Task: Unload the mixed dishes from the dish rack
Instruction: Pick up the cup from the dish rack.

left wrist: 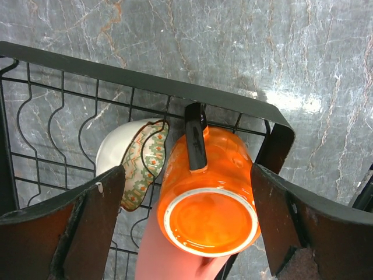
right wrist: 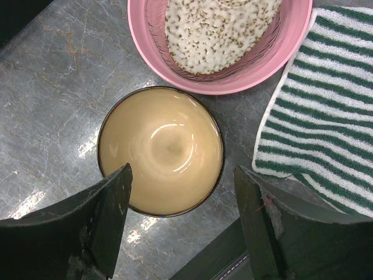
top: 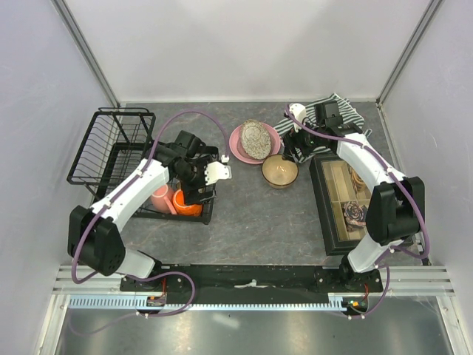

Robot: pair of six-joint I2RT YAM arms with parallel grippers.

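**Step in hand: lift the orange mug out of the rack.**

1. Locate the dish rack [top: 111, 148] at the left of the table. Its flat section looks empty. Its basket section holds the pink mug [top: 160, 198], the small floral bowl [left wrist: 137, 160] and the orange mug [left wrist: 210, 198].
2. The orange mug has its base turned up toward the wrist camera and sits close to the floral bowl on its left.
3. The left gripper [left wrist: 187, 181] is spread wide, one finger on each side of the orange mug, gripping nothing.
4. Lower it squarely. Guide the left finger into the narrow gap beside the floral bowl, without nudging it.
5. Close on the mug's body below the base ring. The glaze will likely be slippery.
6. Lift straight up, clear of the rack's rim bar.

**Already unloaded, centre to right:** the small patterned oval dish [right wrist: 215, 29] lies in the pink round plate [right wrist: 145, 35], with the tan-brown bowl [right wrist: 160, 149] just beside them on the table. The right gripper [right wrist: 183, 174] hangs spread above that bowl, empty. Leave it there.
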